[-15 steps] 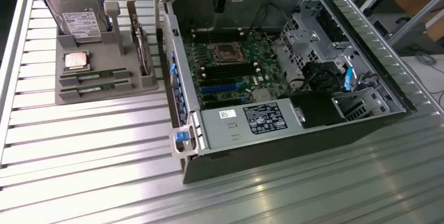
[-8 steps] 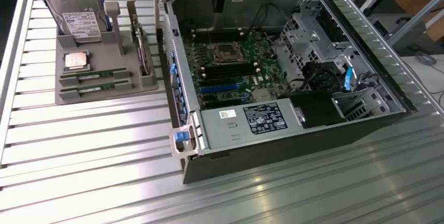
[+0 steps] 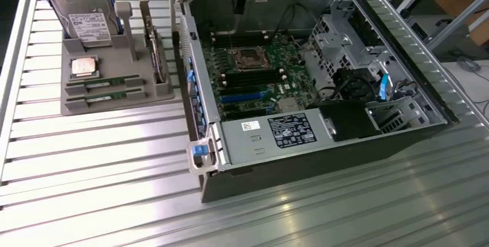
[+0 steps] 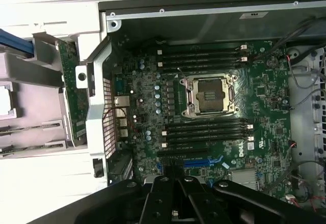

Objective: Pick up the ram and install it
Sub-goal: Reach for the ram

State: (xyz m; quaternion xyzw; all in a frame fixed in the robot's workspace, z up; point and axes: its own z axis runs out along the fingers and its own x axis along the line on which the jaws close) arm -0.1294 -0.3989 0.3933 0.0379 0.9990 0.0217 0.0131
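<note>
Gripper (image 3: pixel 239 9): fingers pressed together, nothing between them; it hangs over the open computer case (image 3: pixel 290 167), above the motherboard (image 4: pixel 265 96).
Ram (image 3: pixel 102 81): lies in a slot of the grey tray (image 3: pixel 77 106) at the exterior view's left, well apart from the gripper.
Second ram stick (image 3: pixel 107 94): in the next slot, just beside the first.
Tray neighbours: silver CPU (image 3: pixel 84 66), hard drive (image 3: pixel 84 18), bracketed card (image 3: pixel 157 52).
Motherboard: black memory slots (image 4: pixel 204 129) on both sides of the CPU socket (image 4: pixel 210 95).

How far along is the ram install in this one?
Nothing looks done. Both ram sticks lie in the grey tray, and the memory slots on the motherboard are empty. In hand: nothing; the jaws are shut and empty above that board inside the open case. Left: picking up a ram stick and seating it in a slot.
</note>
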